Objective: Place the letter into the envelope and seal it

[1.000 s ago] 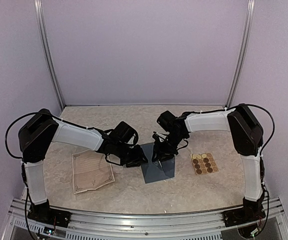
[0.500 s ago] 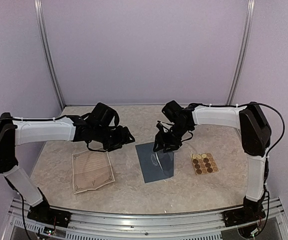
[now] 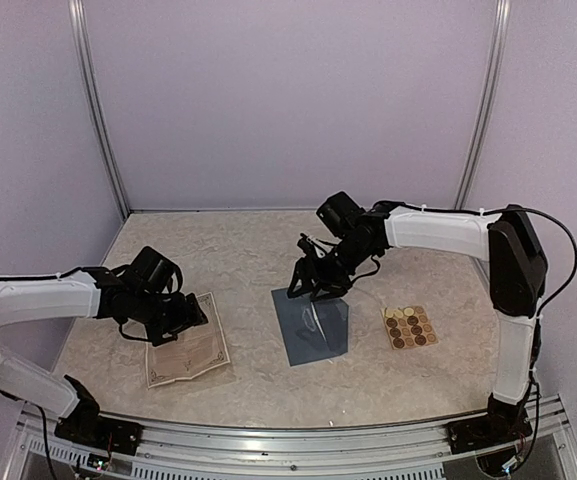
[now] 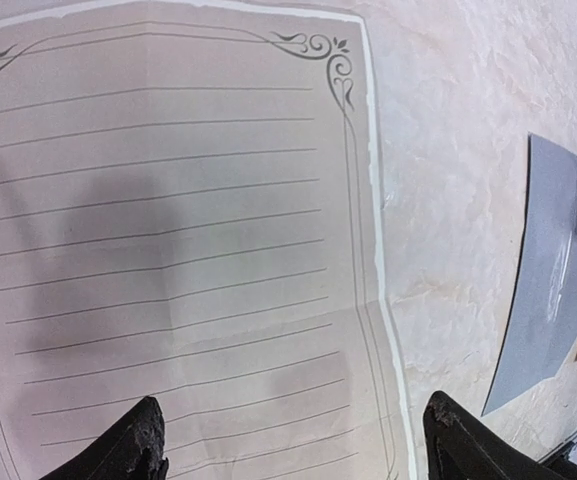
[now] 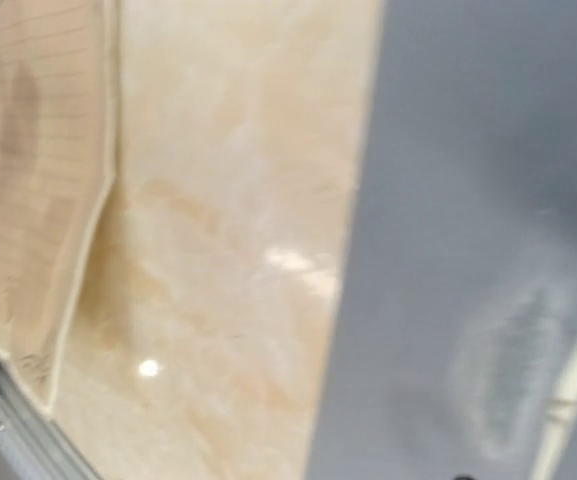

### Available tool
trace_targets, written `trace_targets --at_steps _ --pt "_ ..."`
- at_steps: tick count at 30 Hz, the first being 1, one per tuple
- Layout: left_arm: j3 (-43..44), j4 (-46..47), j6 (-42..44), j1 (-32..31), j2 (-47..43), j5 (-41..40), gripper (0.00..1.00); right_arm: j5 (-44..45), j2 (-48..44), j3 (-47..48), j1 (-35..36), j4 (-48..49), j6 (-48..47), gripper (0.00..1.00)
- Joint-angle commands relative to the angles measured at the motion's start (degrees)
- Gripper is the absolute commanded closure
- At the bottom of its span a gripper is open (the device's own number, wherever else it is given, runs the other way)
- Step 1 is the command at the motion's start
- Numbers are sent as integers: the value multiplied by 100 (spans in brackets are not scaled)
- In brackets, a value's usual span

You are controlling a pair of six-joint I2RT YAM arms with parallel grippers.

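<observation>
Left hand (image 3: 196, 318) spread wide over letter (image 3: 188, 352); right hand (image 3: 306, 289) at envelope (image 3: 315, 330) far edge, state unclear.

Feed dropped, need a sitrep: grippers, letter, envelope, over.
Left gripper open over the letter. Right gripper above the envelope, far edge, jaws unclear. Letter unfolded, outside envelope. Nothing between them.

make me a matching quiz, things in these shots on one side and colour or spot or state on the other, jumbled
1 letter
2 envelope
3 sticker sheet
4 left hand

A slate-blue, in the middle
B open, over the letter
C tan with round brown dots, right side
D cream, lined, scrolled border, left side

Pairs: 1-D, 2-A, 3-C, 4-B
</observation>
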Motion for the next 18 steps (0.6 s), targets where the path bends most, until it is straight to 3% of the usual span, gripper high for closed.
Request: trace_targets --at_steps 1,18 --pt "-320 245 -195 42 -183 103 15 -238 4 236 198 151 131 34" --pt "-697 2041 -812 -391 616 736 14 -645 414 298 460 420 293 34"
